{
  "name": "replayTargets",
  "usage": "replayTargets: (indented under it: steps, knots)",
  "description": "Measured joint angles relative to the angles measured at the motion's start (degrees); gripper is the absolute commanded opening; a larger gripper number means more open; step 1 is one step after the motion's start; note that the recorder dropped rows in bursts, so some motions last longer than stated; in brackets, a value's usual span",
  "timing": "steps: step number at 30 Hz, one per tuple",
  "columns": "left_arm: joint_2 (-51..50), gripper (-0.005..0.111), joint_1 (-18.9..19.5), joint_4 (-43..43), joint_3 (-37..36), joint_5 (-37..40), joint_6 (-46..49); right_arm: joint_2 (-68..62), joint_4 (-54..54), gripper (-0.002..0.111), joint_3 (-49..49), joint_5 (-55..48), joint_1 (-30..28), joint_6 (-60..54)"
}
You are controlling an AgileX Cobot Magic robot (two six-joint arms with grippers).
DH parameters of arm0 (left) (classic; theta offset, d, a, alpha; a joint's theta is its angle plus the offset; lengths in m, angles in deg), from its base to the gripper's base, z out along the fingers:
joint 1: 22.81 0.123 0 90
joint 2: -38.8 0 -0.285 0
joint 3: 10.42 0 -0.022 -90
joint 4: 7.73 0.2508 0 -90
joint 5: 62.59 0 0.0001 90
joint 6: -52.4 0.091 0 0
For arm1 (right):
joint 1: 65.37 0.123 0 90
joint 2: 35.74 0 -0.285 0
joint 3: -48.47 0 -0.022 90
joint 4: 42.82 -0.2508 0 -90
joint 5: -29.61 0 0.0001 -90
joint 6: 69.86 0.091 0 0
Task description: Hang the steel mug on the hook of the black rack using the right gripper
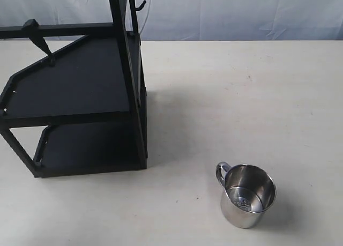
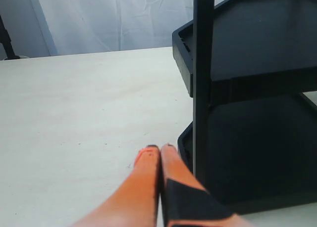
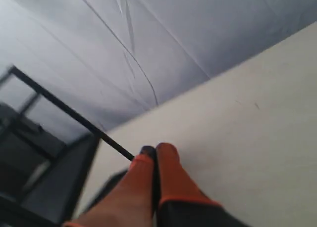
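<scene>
The steel mug (image 1: 247,195) stands upright on the table at the front right, its looped handle turned to the left. To the left stands the black rack (image 1: 80,96), its tall post rising out of the frame. The hook (image 1: 141,6) sticks out near the post's top. Neither gripper shows in the exterior view. My right gripper (image 3: 155,150) is shut with nothing between its orange fingers, above the table with the black rack (image 3: 49,177) blurred behind it. My left gripper (image 2: 159,149) is shut and empty, low beside the black rack (image 2: 247,88).
A thicker slanted black rod with a knobbed head (image 1: 38,39) is fixed to the rack's upper bar, at the left. A white cloth backdrop (image 1: 241,13) hangs behind the pale table (image 1: 241,106).
</scene>
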Motion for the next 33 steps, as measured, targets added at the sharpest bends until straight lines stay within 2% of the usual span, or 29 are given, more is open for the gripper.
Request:
replayTargets:
  steps: [5,8,10,14,20,23,28,29,33]
  knots:
    - [0.00,0.000,0.00,0.00,0.00,0.00,0.00,-20.80,17.34,-0.001,19.77,-25.19,0.00,-0.47]
    - [0.00,0.000,0.00,0.00,0.00,0.00,0.00,-31.55,22.28,-0.001,28.10,-40.18,0.00,-1.34]
    - [0.00,0.000,0.00,0.00,0.00,0.00,0.00,-37.51,23.31,-0.001,30.78,-46.02,0.00,-2.71]
    - [0.00,0.000,0.00,0.00,0.00,0.00,0.00,-46.12,22.30,-0.001,30.72,-49.90,1.91,-4.48]
    - [0.00,0.000,0.00,0.00,0.00,0.00,0.00,-48.77,17.02,0.001,27.59,-43.34,8.91,-5.70]
    - [0.00,0.000,0.00,0.00,0.00,0.00,0.00,-48.89,16.08,0.018,27.06,-42.06,10.99,-9.46]
    - [0.00,0.000,0.00,0.00,0.00,0.00,0.00,-49.15,11.74,0.069,26.97,-41.94,11.27,-15.94]
    - [0.00,0.000,0.00,0.00,0.00,0.00,0.00,-49.25,11.07,0.071,26.97,-41.64,11.27,-16.26]
    - [0.00,0.000,0.00,0.00,0.00,0.00,0.00,-51.05,10.85,0.068,26.97,-40.73,11.37,-17.56]
